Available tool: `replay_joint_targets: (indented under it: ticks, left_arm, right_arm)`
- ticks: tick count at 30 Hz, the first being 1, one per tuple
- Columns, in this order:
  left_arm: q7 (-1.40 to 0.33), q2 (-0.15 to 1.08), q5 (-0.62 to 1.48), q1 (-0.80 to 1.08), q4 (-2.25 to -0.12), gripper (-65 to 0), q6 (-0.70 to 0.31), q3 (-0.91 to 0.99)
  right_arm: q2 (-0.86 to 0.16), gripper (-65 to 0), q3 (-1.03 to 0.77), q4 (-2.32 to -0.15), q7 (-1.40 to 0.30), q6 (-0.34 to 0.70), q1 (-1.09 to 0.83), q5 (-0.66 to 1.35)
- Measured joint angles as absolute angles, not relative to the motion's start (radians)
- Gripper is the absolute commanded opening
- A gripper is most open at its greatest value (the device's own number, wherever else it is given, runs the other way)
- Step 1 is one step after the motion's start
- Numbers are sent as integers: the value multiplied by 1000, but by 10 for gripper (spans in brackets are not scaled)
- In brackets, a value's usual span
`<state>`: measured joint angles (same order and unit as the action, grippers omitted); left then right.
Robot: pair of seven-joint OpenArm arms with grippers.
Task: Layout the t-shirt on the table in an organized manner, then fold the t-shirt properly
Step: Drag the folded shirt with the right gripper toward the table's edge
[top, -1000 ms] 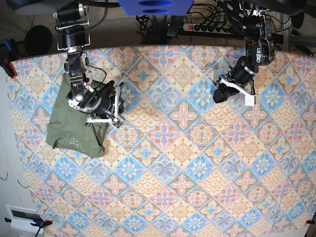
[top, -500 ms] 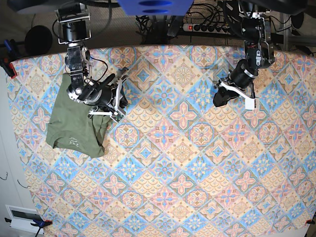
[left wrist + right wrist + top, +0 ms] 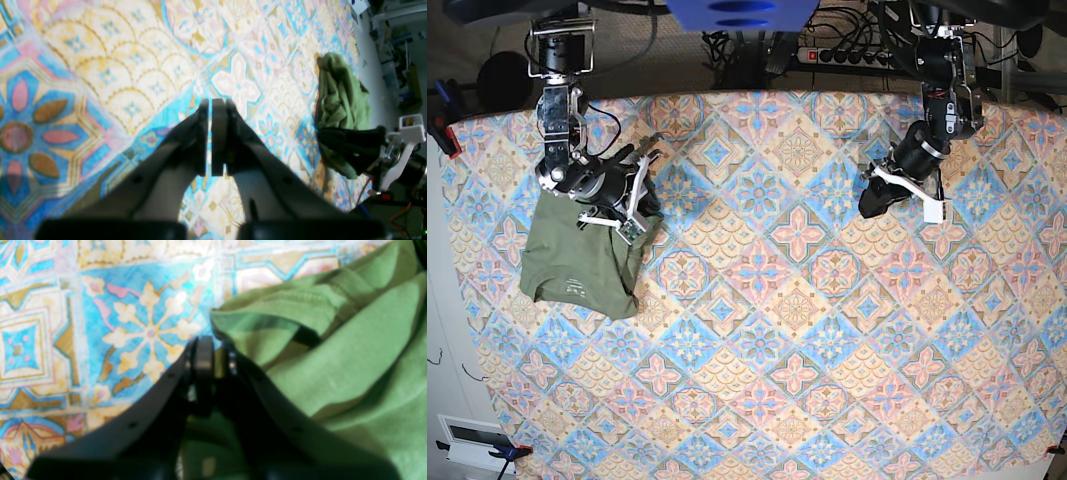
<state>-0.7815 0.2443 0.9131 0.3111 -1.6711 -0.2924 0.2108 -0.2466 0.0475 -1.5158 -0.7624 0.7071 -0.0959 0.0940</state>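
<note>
The olive-green t-shirt (image 3: 577, 262) lies bunched at the left side of the table (image 3: 767, 330). In the right wrist view its folds (image 3: 350, 366) fill the right half, and a hem edge runs into the fingertips. My right gripper (image 3: 642, 220) (image 3: 215, 351) is at the shirt's right edge, shut on a pinch of that fabric. My left gripper (image 3: 868, 206) (image 3: 210, 103) hangs over bare cloth at the back right, shut with nothing in it. In the left wrist view the t-shirt (image 3: 337, 100) shows far off, with the other arm's dark fingers in front of it.
A power strip (image 3: 847, 55) and cables lie behind the table's back edge. A red clamp (image 3: 444, 132) grips the left edge. A white box (image 3: 472, 440) sits on the floor at the bottom left.
My right arm has swung up and to the left, toward the back left corner, with the shirt's right edge following it. The left arm has barely moved.
</note>
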Motion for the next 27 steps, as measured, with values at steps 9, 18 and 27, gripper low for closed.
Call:
replay_joint_targets:
  ticks: [9,18,27]
  left_arm:
    - [-782,244,913,308,-1671,-650,-294,173]
    - [-782,244,913,310,-1671,-650,-292,174]
    - [-783,249,913,311,-1682,-650,-292,174]
  right_arm:
    - [-316,-599,46,-1557,-800,707,-111,83]
    - [-321,-599,46,-1560,-786,702,-128,77]
    - [-325,-599,46,-1639,-829,695,-170,51]
